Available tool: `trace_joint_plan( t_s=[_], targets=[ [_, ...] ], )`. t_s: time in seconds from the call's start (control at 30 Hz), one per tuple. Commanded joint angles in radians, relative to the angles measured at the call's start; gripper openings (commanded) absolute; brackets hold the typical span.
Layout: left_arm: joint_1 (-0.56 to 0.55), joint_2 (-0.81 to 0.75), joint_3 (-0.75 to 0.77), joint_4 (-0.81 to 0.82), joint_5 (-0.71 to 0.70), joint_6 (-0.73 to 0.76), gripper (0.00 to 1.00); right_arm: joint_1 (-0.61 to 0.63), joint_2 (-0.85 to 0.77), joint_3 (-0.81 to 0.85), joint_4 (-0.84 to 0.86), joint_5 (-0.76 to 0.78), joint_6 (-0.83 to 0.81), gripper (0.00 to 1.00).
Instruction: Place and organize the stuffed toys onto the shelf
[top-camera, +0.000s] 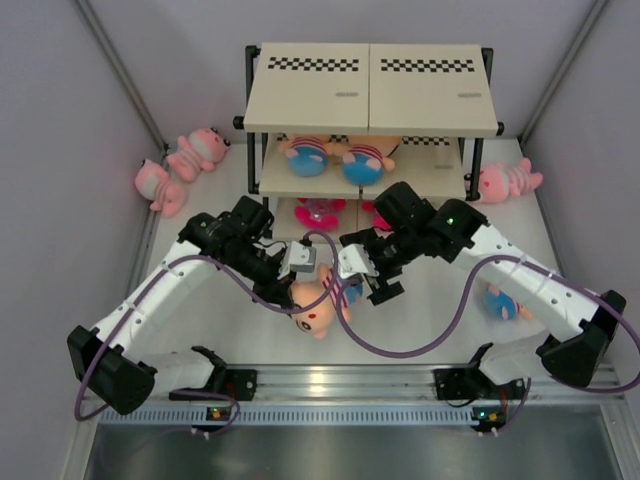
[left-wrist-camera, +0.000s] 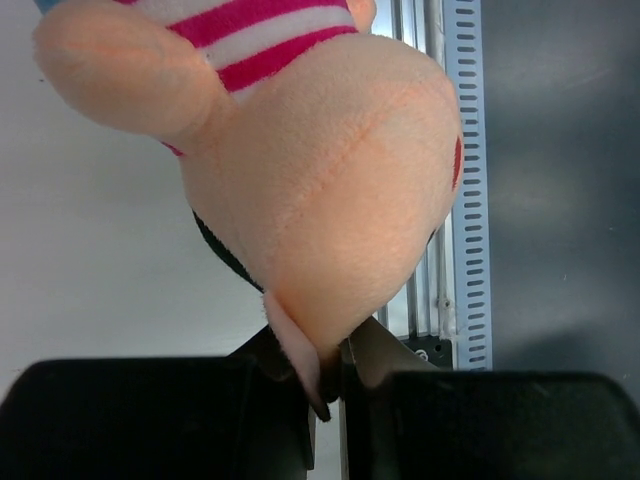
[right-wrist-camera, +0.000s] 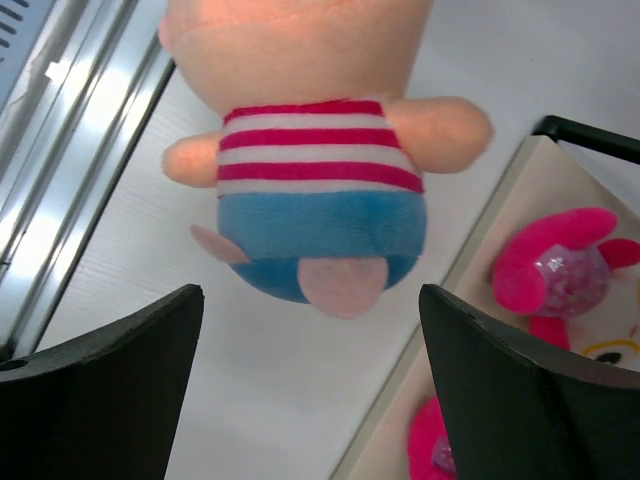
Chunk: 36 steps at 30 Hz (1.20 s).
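Shelf (top-camera: 368, 90) at back w/ two dolls (top-camera: 308, 158) on mid tier, third doll (top-camera: 315, 312) in front, two toys (top-camera: 197, 152) to its left.

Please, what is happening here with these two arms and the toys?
The left claw is shut on an ear of a striped-shirt doll, in front of the shelf. The right claw is open, facing the doll's blue bottom without touching it. Two similar dolls lie on the middle board; three pink animals lie on the table.
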Motion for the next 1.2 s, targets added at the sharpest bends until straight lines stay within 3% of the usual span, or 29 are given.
trace_joint_plan(
  t_s=[0.0, 0.2, 0.4, 0.43, 0.47, 0.63, 0.67, 0.7, 0.73, 0.8, 0.87, 0.9, 1.07, 1.17],
  targets=[
    [-0.004, -0.001, 0.029, -0.020, 0.035, 0.032, 0.00, 0.009, -0.050, -0.059, 0.035, -0.138, -0.023, 0.89],
    [-0.004, 0.002, 0.057, -0.020, 0.067, 0.018, 0.00, 0.033, -0.124, -0.230, 0.297, -0.140, 0.077, 0.88],
    [-0.004, 0.011, 0.065, -0.020, 0.067, 0.016, 0.00, 0.050, -0.116, -0.253, 0.398, -0.177, 0.147, 0.82],
    [-0.006, 0.013, 0.066, -0.020, 0.061, 0.015, 0.00, 0.056, -0.110, -0.257, 0.429, -0.177, 0.161, 0.77],
    [-0.004, 0.013, 0.069, -0.020, 0.061, 0.016, 0.00, 0.063, -0.108, -0.259, 0.438, -0.177, 0.187, 0.61],
    [-0.006, 0.017, 0.100, -0.020, 0.029, -0.004, 0.00, 0.072, -0.101, -0.247, 0.441, -0.154, 0.264, 0.18],
    [-0.004, 0.020, 0.109, -0.018, -0.003, -0.023, 0.00, 0.072, -0.105, -0.244, 0.451, -0.128, 0.319, 0.00],
    [-0.003, 0.030, 0.133, -0.017, -0.028, -0.039, 0.00, 0.070, -0.111, -0.245, 0.464, -0.096, 0.365, 0.00],
    [-0.004, 0.036, 0.149, -0.016, -0.051, -0.059, 0.04, 0.070, -0.124, -0.247, 0.477, -0.026, 0.412, 0.00],
    [-0.001, 0.059, 0.196, -0.015, -0.118, -0.129, 0.24, 0.069, -0.141, -0.257, 0.493, 0.029, 0.514, 0.00],
    [0.005, 0.068, 0.235, -0.012, -0.166, -0.195, 0.69, 0.067, -0.170, -0.288, 0.520, 0.139, 0.652, 0.00],
    [0.009, 0.067, 0.242, -0.004, -0.184, -0.223, 0.83, 0.064, -0.182, -0.309, 0.532, 0.179, 0.699, 0.00],
    [0.019, 0.013, 0.261, 0.062, -0.318, -0.349, 0.99, 0.049, -0.297, -0.372, 0.484, 0.375, 0.980, 0.00],
    [0.019, -0.021, 0.285, 0.092, -0.410, -0.390, 0.99, 0.035, -0.397, -0.405, 0.440, 0.489, 1.107, 0.00]
  ],
)
